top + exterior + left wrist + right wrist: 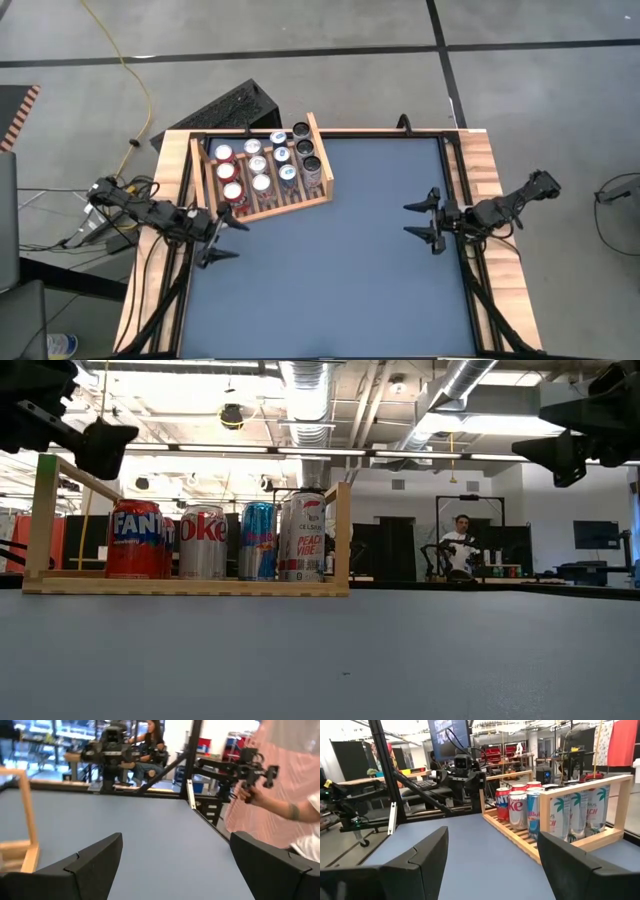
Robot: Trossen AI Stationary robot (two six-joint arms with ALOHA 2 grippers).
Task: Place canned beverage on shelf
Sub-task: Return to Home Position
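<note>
The light-wood slatted shelf (265, 168) stands at the table's far left and holds several cans (258, 165) upright on its slats; it also shows in the low view (190, 585) and the right wrist view (555, 837). My left gripper (222, 240) is open and empty, above the table just near-left of the shelf. My right gripper (425, 221) is open and empty near the table's right edge. No can stands loose on the table.
A black ridged box (232, 108) sits off the table's far-left corner, behind the shelf. The blue table top (330, 270) stretches between both arms. A person's arm and a hand with a device (260, 775) show beyond the table's near side.
</note>
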